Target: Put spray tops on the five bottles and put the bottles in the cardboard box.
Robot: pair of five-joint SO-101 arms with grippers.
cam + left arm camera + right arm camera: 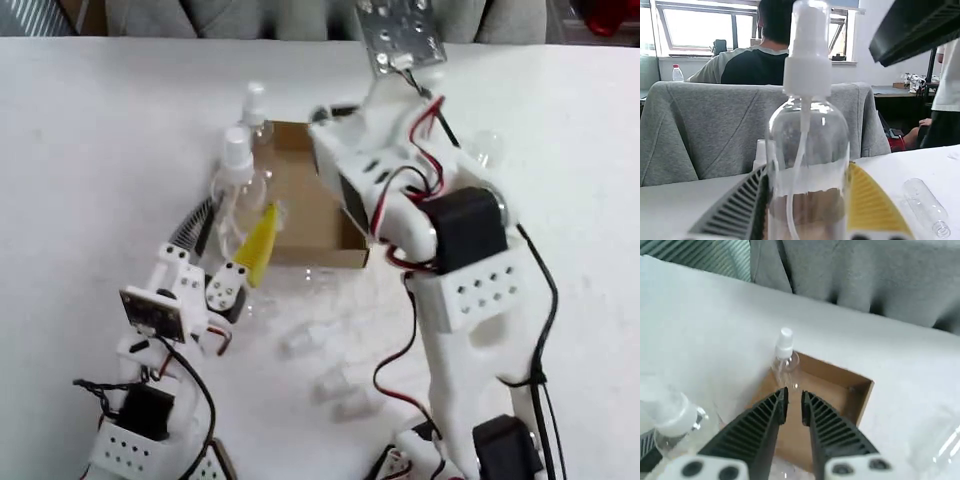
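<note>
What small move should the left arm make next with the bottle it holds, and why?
Probably shift the left gripper sideways to bring its bottle over the cardboard box. The spray top is already on, the bottle sits just outside the box's edge, and another capped bottle already stands in a box corner.

The table (100, 150) was viewed from overhead, the left wrist camera was held low and level close behind a capped bottle (807, 150), and the cardboard box (837, 382) (shared with the overhead view) was overlooked from the right wrist.
</note>
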